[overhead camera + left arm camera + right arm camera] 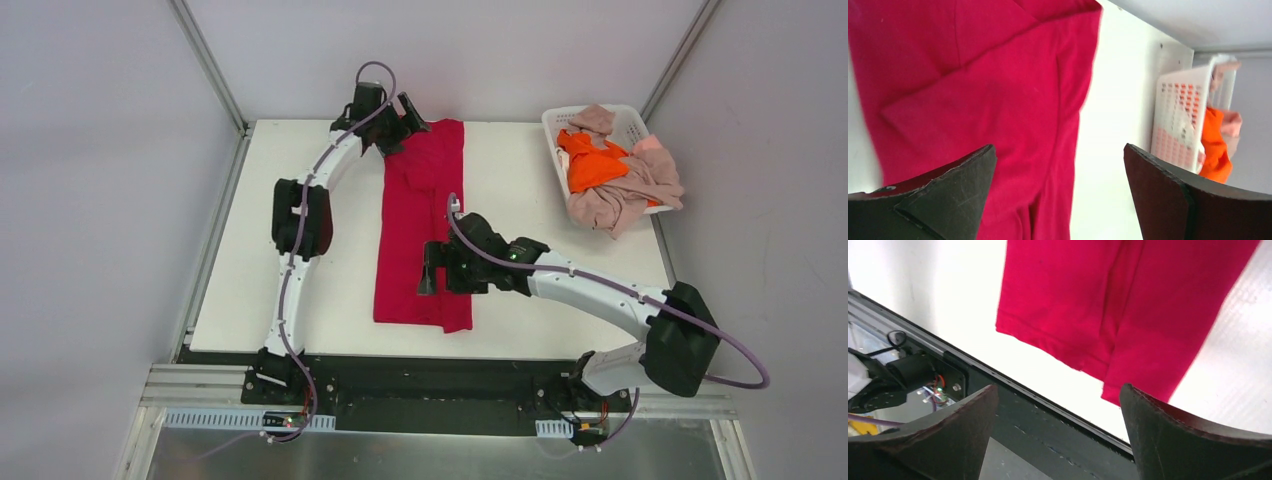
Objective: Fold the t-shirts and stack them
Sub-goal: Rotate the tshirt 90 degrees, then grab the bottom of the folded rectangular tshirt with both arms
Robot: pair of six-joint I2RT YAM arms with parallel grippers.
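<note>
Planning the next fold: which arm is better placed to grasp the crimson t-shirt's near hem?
Probably right: the open right gripper hangs over the crimson t-shirt near that hem, which its wrist view shows; the open left gripper is at the far end.

T-shirts (622, 172) in basket (630, 120), far right

I'm running what looks like a robotics lab cell: a bare white table (250, 260) boxed in by plain grey panels (100, 150) and aluminium corner posts (207, 60). Below my right gripper (1058, 390), past the table's near edge, sit a black mounting plate (1048, 430) and exposed electronics (908, 375) with a lit green LED (939, 390).
</note>
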